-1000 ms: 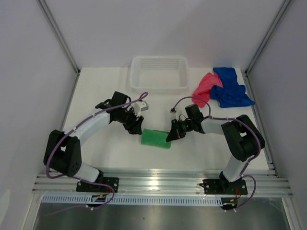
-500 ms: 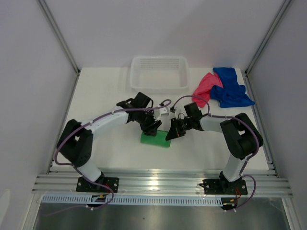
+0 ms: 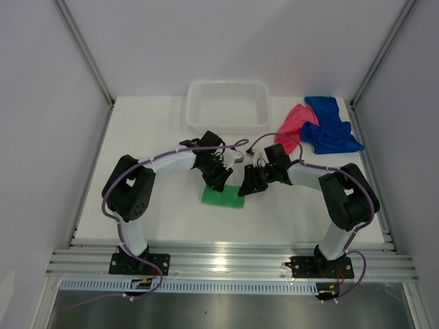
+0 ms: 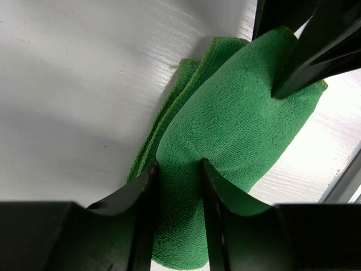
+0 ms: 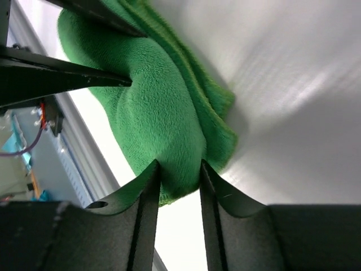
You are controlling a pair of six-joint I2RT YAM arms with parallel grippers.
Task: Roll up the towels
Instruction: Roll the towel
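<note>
Left gripper (image 3: 218, 181) has swung in from the worktop's left side over the last second and now sits on the left end of the green towel (image 3: 223, 197). Right gripper (image 3: 245, 188) has barely shifted and is at the roll's right end. The roll is in nearly the same spot.

Green towel is rolled into a short cylinder, lying flat on the white worktop (image 3: 178, 219) in the middle, nearer the front edge than the back. Both grippers are on it, close together.

Left wrist view: the left fingers (image 4: 144, 226) are clenched on a pinch of the roll's plush surface, with fabric bulging between them. The loose folded edge lies on the worktop beside the roll. The other gripper's black tips press into the far end.

Right wrist view: the right fingers (image 5: 148, 214) are opening at the green towel.

Pink-red towel (image 3: 293, 125) is crumpled near the back right corner, touching the blue towel (image 3: 329, 127), which is bunched against the right edge. White slotted basket (image 3: 228, 123) is at the back edge, centre, apart from the arms.
</note>
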